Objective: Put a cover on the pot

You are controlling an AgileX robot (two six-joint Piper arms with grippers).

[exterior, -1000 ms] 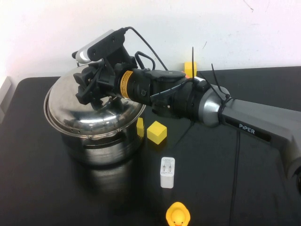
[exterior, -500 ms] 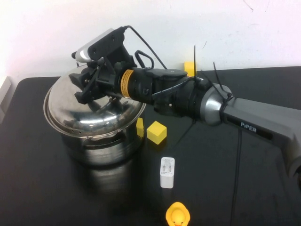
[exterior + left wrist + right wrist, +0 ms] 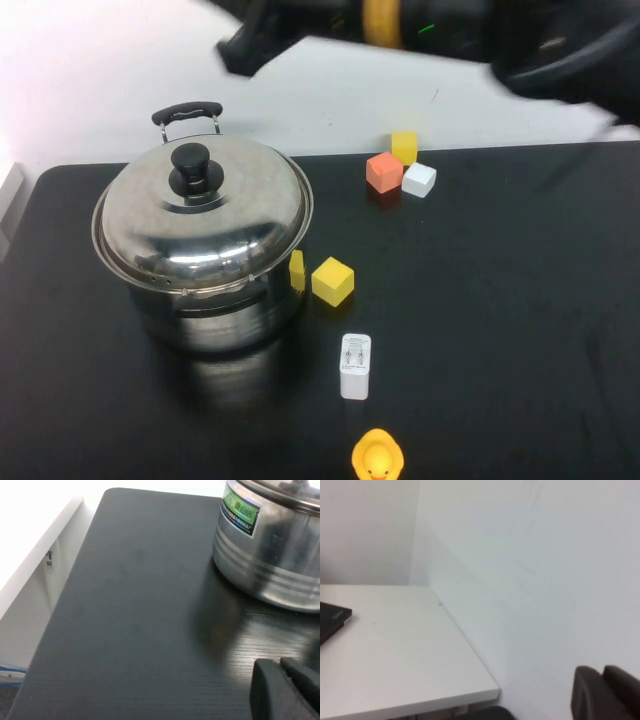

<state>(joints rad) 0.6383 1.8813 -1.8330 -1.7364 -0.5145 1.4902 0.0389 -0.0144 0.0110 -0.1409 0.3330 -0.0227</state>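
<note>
The steel pot [image 3: 215,310] stands on the left of the black table [image 3: 520,300]. Its domed steel lid [image 3: 200,215] with a black knob [image 3: 190,165] sits on it and closes it. My right gripper [image 3: 245,45] is raised high above the table at the top edge of the high view, blurred and well clear of the lid. In the right wrist view its fingers [image 3: 601,670] are together, empty, and face a white wall. My left gripper [image 3: 280,664] is shut and empty, raised over the table in front of the pot [image 3: 270,555]. It is out of the high view.
A yellow cube [image 3: 333,280] lies right of the pot. A white charger [image 3: 355,366] and a rubber duck [image 3: 378,458] lie toward the front. Orange [image 3: 384,171], yellow [image 3: 404,146] and white [image 3: 419,179] cubes sit at the back.
My right gripper has left the lid's knob and risen to the top of the view. The lid stays on the pot.
</note>
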